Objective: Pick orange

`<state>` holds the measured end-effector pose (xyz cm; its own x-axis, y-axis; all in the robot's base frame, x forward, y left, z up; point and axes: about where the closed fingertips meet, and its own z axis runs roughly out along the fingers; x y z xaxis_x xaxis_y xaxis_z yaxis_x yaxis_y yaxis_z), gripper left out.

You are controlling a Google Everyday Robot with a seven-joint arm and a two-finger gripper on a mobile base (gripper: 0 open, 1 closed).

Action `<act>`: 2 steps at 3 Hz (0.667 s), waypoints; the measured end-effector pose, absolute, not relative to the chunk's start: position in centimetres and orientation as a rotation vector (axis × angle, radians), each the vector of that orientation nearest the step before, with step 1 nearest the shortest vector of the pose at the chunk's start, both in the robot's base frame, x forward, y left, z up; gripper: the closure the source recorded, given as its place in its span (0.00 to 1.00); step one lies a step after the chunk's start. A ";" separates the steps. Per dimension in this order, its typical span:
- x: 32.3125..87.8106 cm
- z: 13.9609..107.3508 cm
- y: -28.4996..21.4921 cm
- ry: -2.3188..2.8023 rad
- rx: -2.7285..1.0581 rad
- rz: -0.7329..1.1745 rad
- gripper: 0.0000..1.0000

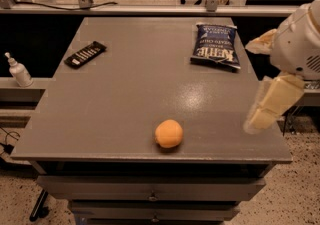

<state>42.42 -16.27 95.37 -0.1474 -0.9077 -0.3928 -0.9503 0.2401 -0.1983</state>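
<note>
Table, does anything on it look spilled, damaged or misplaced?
Nothing stands out. The orange sits intact near the front edge, the chip bag and snack bar lie flat, and the hand hovers at the right edge of the table.

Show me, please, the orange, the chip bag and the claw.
orange (169, 133): camera view, middle of its skin.
chip bag (215, 46): camera view, middle of its front.
claw (257, 117): camera view, its tip, at the far right.

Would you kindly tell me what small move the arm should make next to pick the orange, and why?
Probably swing the gripper left, toward the front of the table, until it is over the orange. It hangs open at the right edge, well apart from the fruit, holding nothing.
</note>
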 end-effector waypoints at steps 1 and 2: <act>41.1 93.7 -12.1 1.978 -1.713 0.248 0.00; 40.0 91.3 -8.2 1.901 -1.733 0.333 0.00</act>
